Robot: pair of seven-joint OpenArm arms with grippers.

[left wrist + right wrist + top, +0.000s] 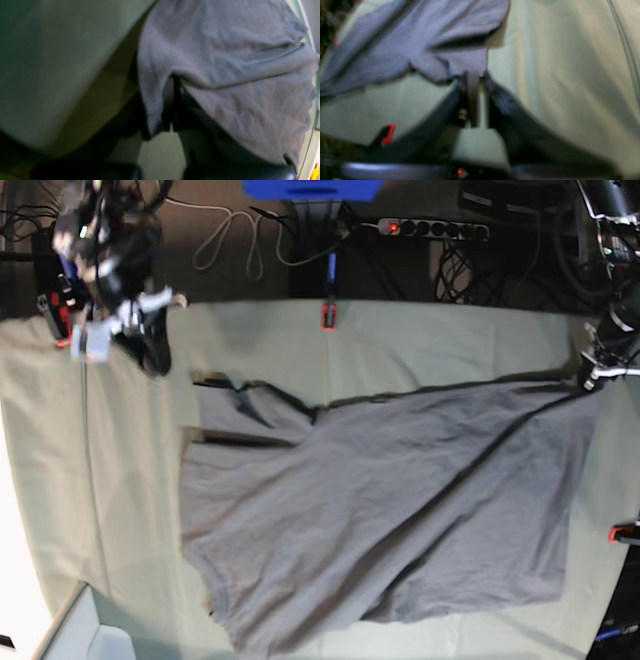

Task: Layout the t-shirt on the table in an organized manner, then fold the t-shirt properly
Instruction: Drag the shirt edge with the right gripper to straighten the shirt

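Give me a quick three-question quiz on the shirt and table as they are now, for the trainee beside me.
1. True or false: the t-shirt lies folded into a neat rectangle.
2. In the base view, where does the left pincer grip the t-shirt? A) its far right-hand corner B) its middle C) its near edge
3. Fill in: the cloth covering the table is pale ____.
Key: 1 false, it is spread out and creased; 2 A; 3 green.

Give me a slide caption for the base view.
Grey t-shirt spread unevenly across the green-clothed table, left gripper pinching its far corner.
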